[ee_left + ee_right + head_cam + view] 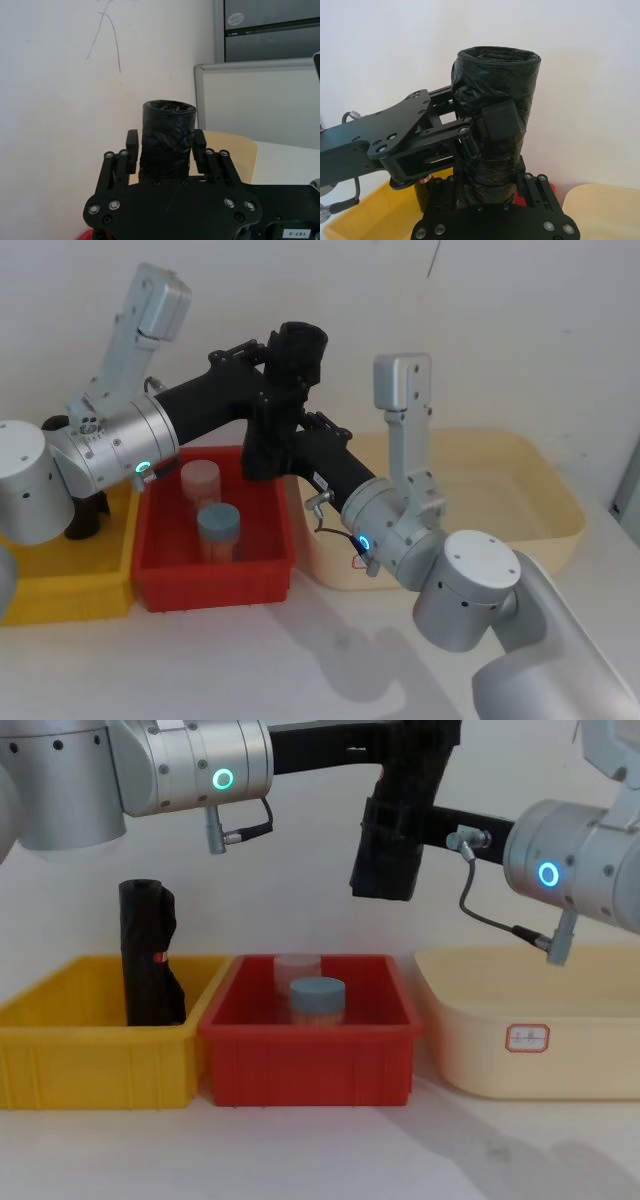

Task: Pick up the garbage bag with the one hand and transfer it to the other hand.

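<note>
We take the red bin [310, 1060] as our marker. Left of it, a slimmer black roll [148, 960] stands in the yellow bin [90, 1060] and plays no part here. High above the red bin the garbage bag [495, 90] is held upright in the air, with both arms meeting at it.

The main risk, as we judge it, lies on the left. If the left gripper [166, 150] comes away and the other's hold is not firm, the bag drops straight into the red bin onto the two jars [317, 1000] standing there. The second risk is on the right. The right gripper [485, 187] sits at the bag's lower end, so once it carries the bag alone the tall upper part may lean or slide through the slick plastic. The two grippers are also crowded together and could knock each other as they part.

The left gripper reaches in from the left above the red bin, opening around the upper part of the bag, with its pads coming off the wrinkled plastic. The right gripper comes up from the right, just under the left one and around the bag's base. It has already clamped. The cream tub [480, 1050] stands right of the red bin.
</note>
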Available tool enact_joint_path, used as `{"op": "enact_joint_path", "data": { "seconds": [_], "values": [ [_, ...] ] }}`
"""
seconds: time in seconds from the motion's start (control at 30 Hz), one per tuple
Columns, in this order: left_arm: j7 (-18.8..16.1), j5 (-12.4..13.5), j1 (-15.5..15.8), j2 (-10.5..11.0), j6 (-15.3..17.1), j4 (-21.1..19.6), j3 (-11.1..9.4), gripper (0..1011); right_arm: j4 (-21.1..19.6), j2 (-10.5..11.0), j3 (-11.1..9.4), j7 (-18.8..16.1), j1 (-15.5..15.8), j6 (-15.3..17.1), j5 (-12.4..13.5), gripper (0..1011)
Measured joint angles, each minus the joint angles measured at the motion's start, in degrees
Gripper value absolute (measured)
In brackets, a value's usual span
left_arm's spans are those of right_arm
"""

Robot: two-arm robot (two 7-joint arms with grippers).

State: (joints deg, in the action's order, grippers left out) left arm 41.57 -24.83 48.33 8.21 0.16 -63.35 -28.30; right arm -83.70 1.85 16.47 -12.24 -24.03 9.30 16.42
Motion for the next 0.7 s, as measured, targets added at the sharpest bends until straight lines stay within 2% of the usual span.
{"op": "enact_joint_path", "data": {
  "seconds": [0.27, 0.3, 0.37, 0.5, 0.7],
  "values": [
    [0.30, -0.30, -0.01, 0.12, 0.03, -0.03, -0.07, 864, -0.13, 0.32, -0.12, 0.18, 0.09, 0.15, 0.41, 567],
    [0.41, -0.38, -0.02, 0.14, 0.05, -0.05, -0.08, 864, -0.13, 0.32, -0.12, 0.18, 0.09, 0.15, 0.41, 568],
    [0.66, -0.56, -0.08, 0.22, 0.10, -0.15, -0.10, 949, -0.13, 0.44, -0.20, 0.45, 0.07, 0.17, 0.47, 568],
    [1.44, -1.23, -0.61, 0.99, 0.48, -1.21, -0.10, 1001, 0.09, 0.62, -0.29, 0.98, -0.15, 0.20, 0.48, 567],
    [1.94, -2.19, -1.97, 2.62, 1.40, -3.79, 0.25, 1001, 0.74, 0.96, -0.53, 1.99, -0.90, 0.17, 0.15, 567]
  ]
}}
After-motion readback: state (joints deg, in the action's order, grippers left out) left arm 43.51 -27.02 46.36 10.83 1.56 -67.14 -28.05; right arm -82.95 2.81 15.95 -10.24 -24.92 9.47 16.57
